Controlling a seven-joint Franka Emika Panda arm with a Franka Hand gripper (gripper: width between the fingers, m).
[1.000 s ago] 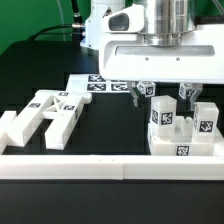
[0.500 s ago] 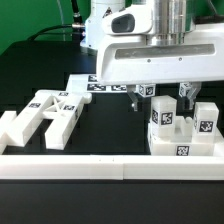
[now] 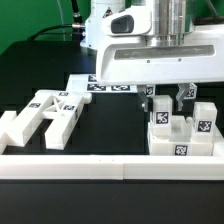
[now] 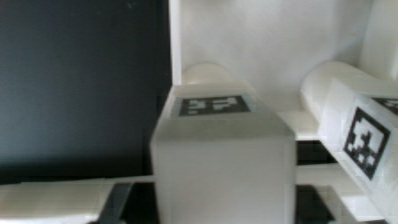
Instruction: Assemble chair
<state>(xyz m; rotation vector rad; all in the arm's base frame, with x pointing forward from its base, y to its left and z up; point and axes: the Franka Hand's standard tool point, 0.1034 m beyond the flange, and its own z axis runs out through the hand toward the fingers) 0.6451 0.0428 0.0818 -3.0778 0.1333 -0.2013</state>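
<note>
The chair is in loose white tagged pieces. At the exterior view's right, a slab (image 3: 180, 148) carries upright posts: one at the front (image 3: 160, 116), one behind it (image 3: 190, 98) and one further right (image 3: 205, 122). My gripper (image 3: 164, 100) has come down over the front post, one finger on each side, pressed against it. In the wrist view this post (image 4: 217, 150) with its tagged top fills the gap between the dark fingers (image 4: 128, 200). My gripper (image 4: 217, 205) is shut on it. A neighbouring post (image 4: 356, 120) stands beside it.
More chair pieces (image 3: 45, 115) lie in a cluster at the exterior view's left. The marker board (image 3: 100, 85) lies flat behind them. A long white border rail (image 3: 110, 165) runs along the front edge. The neighbouring posts stand close to my fingers.
My fingers have drawn in from wide open onto the front post. The hand has stayed at about the same height over it. The front post has turned slightly; the other pieces have not moved.
</note>
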